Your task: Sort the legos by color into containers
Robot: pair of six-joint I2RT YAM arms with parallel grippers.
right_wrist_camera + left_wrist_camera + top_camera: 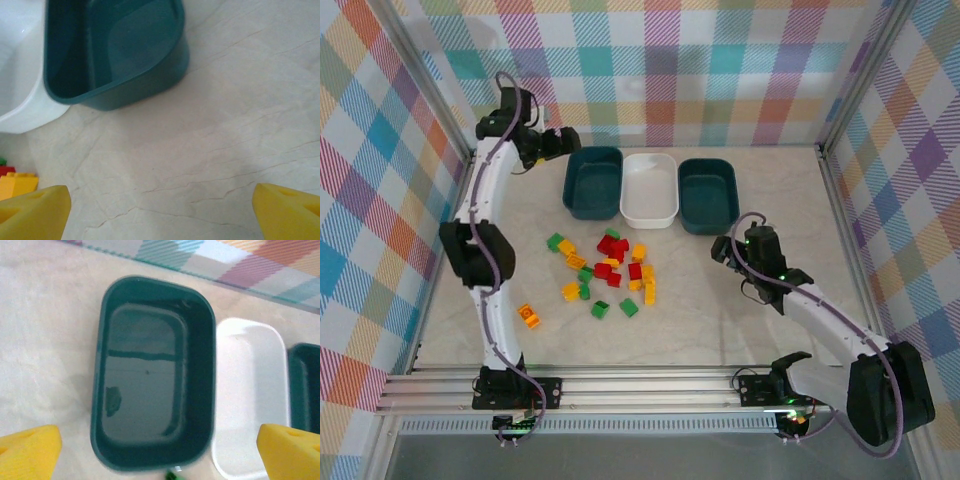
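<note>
Top external shows us the legos (pixel 605 270) heaped short of three tubs (pixel 650 221) lined along the far edge of the table (pixel 790 200), our left gripper (pixel 572 138) spread wide and empty over the left teal tub (pixel 592 180), our right gripper (pixel 723 250) wide near the right tub (pixel 708 195).

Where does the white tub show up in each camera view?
Top external: white tub, far centre, middle of the row.
Left wrist: white tub, right of centre.
Right wrist: white tub, upper left corner.
Shared landmark: the right-hand dark teal tub, directly beside it in every view.
</note>
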